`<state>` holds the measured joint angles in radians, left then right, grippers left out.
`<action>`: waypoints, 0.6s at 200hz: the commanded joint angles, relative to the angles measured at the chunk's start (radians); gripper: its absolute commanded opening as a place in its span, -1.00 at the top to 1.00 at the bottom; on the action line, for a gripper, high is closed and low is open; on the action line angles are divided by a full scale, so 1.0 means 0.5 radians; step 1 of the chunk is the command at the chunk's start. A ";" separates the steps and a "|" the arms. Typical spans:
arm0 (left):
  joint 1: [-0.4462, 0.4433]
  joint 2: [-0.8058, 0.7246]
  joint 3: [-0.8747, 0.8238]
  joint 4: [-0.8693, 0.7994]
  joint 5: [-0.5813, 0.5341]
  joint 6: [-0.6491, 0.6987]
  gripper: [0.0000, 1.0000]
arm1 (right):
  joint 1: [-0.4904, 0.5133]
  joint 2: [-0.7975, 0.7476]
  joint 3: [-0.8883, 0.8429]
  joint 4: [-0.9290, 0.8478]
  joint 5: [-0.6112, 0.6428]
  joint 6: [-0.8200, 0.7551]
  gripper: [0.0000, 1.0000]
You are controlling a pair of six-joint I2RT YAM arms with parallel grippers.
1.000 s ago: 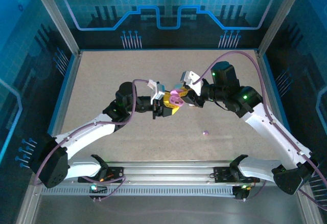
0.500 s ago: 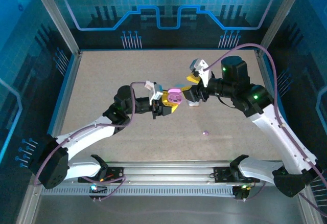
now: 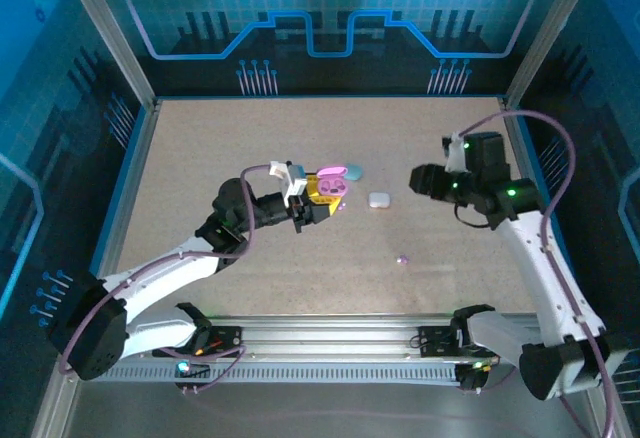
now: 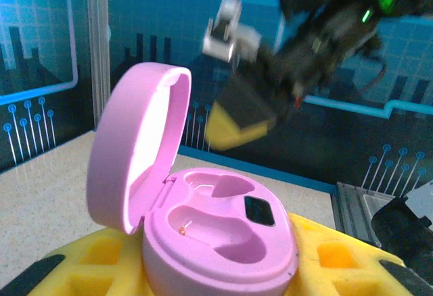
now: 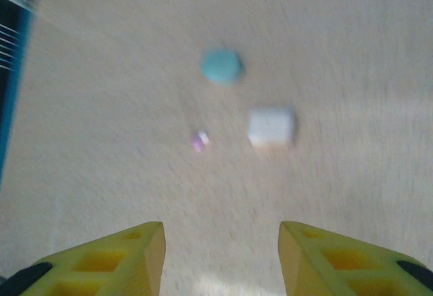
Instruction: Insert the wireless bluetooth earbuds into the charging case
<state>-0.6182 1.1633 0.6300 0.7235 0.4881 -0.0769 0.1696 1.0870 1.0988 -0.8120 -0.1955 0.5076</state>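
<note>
From above, the left gripper (image 3: 320,198) is clamped on the pink case (image 3: 330,185), lid up, near the middle of the table (image 3: 200,158). The right gripper (image 3: 418,180) hangs well off to the right with nothing in it. One purple earbud (image 3: 341,206) lies just beside the held case; a second earbud (image 3: 402,257) lies well apart from it, nearer the arm bases. A teal case (image 3: 352,171) sits just behind the pink one, and a white case (image 3: 377,199) lies to its right. My count is three cases and two earbuds, both purple; I can't pick out any others. On the left wrist camera the pink case (image 4: 216,235) sits between the yellow fingers (image 4: 101,255) with its lid tipped back. Both wells look empty, so I'd say the job has hardly begun. The right wrist camera is blurred, but the right gripper (image 5: 220,255) has its jaws wide apart over the table, with the earbud (image 5: 199,140), teal case (image 5: 221,66) and white case (image 5: 272,127) ahead of it. What worries me is how tiny and smooth those earbuds are: a pinch slightly off centre could flick one away across the table. The closer earbud also lies so near the left gripper that reaching for it risks knocking the held case, tilting it or dropping the lid shut. And the wells are shaped, so an earbud turned the wrong way may perch on top rather than seat.
</note>
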 commanded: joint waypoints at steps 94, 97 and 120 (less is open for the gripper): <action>0.002 -0.041 0.001 0.110 0.002 -0.042 0.36 | 0.108 0.326 -0.720 0.058 -0.080 0.358 0.07; 0.000 -0.041 0.001 0.110 0.000 -0.041 0.36 | 0.113 0.341 -0.716 0.061 -0.088 0.356 0.07; 0.003 -0.052 0.001 0.099 -0.001 -0.036 0.36 | 0.171 0.392 -0.727 0.101 -0.120 0.404 0.05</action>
<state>-0.6182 1.1564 0.6300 0.7433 0.4831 -0.0803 0.2226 1.2636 0.7216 -0.7837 -0.2401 0.6994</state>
